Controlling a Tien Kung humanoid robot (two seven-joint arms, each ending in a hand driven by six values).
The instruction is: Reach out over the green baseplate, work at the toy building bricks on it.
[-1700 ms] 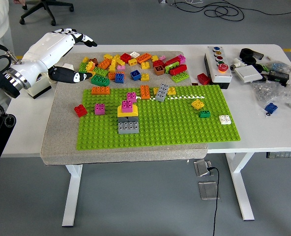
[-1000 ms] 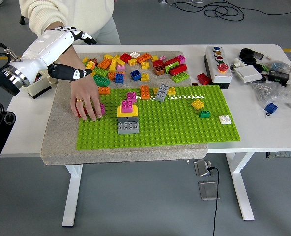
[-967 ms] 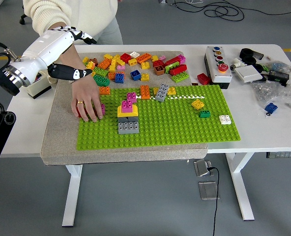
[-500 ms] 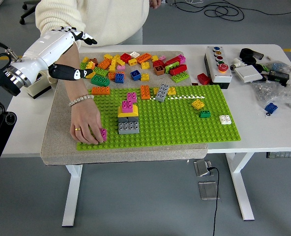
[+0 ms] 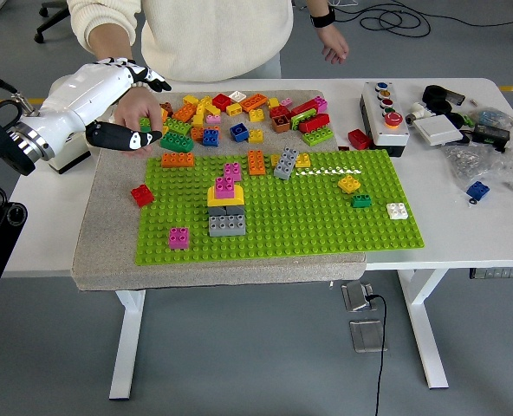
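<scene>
Fingers (image 5: 152, 81) spread and holding nothing on left hand (image 5: 109, 95), hovering above far-left corner of grey mat (image 5: 100, 234), thumb pointing toward brick pile. White bench (image 5: 464, 234) carrying everything. Mat under green baseplate (image 5: 282, 230), baseplate lying centre of bench, near edge close to mat's front. Person (image 5: 213, 35) in cream top standing at far side, one hand (image 5: 139, 108) down at pile's left end just beside robot thumb, other hand (image 5: 333, 45) hanging free above bench. Loose brick pile (image 5: 239, 113) along far edge of baseplate. Control box (image 5: 383, 117) with coloured buttons right of pile. On baseplate: grey brick stack with yellow and pink on top (image 5: 226, 208), tilted grey brick (image 5: 284, 162), orange brick (image 5: 178, 159), lone pink brick (image 5: 178, 237) near front-left corner, white brick (image 5: 397, 211) at right. Red brick (image 5: 142, 195) on mat just left of baseplate.
</scene>
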